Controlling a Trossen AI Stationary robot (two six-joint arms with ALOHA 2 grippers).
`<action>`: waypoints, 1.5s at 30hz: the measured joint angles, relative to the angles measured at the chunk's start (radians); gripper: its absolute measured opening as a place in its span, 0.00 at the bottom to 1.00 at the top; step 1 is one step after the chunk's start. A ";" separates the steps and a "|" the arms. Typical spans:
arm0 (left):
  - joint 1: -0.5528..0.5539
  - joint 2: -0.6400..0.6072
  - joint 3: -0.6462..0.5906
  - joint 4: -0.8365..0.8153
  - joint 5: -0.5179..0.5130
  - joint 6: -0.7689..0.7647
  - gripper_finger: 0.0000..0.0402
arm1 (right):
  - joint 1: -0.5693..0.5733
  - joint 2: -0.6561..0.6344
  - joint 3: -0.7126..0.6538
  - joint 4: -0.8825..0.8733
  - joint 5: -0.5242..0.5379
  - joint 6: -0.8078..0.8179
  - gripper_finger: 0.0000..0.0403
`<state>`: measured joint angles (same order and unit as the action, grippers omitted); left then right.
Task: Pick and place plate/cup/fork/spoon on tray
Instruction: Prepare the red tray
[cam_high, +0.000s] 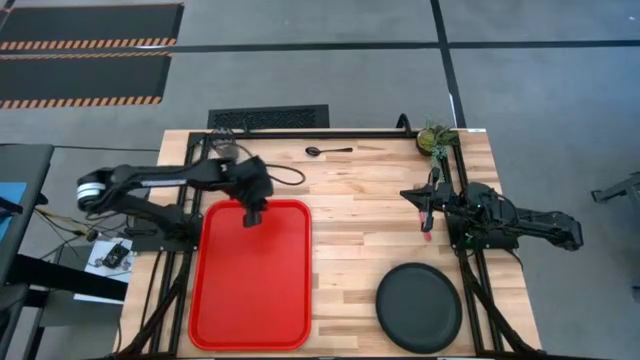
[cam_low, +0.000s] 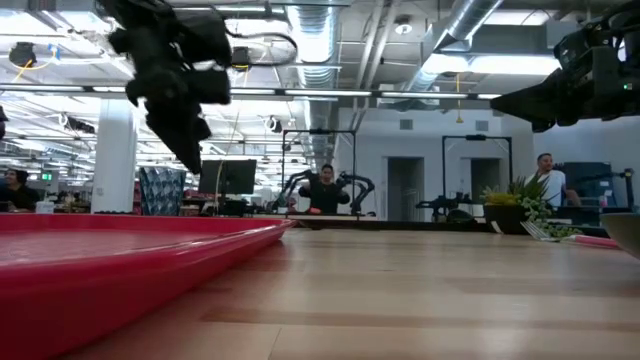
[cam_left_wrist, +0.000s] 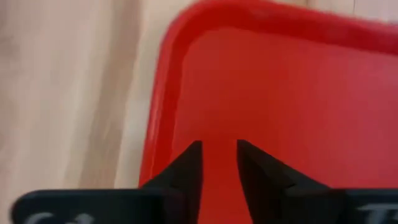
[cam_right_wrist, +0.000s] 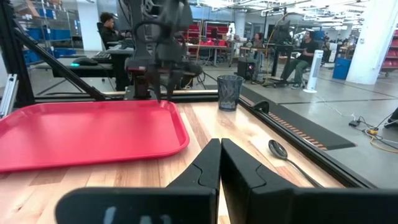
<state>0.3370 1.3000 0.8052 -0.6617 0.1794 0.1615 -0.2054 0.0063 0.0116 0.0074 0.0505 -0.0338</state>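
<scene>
The tray (cam_high: 250, 290) under the left arm's jaws is bright, plain red. The bench (cam_high: 360, 200) is pale wood in lengthwise strips. The plate (cam_high: 418, 305) is matte black, well off from the right arm's jaws. The spoon (cam_high: 327, 151) is black. The cup (cam_right_wrist: 229, 92) looks dark grey and see-through, perhaps ribbed. Both arms are black.

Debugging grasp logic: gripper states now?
Left gripper: slightly open, empty, above the tray.
Right gripper: shut, apparently empty, over the table.
</scene>
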 joint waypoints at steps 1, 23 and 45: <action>0.005 0.035 0.022 -0.017 -0.001 0.023 0.28 | 0.000 0.000 0.000 0.000 0.000 0.000 0.09; 0.092 0.470 0.272 -0.156 -0.035 0.291 0.47 | 0.001 0.000 0.000 0.000 0.000 0.000 0.09; 0.111 0.469 0.237 -0.187 0.015 0.290 0.08 | 0.001 0.000 0.000 0.000 0.000 0.000 0.09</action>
<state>0.4476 1.7695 1.0420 -0.8487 0.1949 0.4511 -0.2047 0.0061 0.0115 0.0074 0.0502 -0.0338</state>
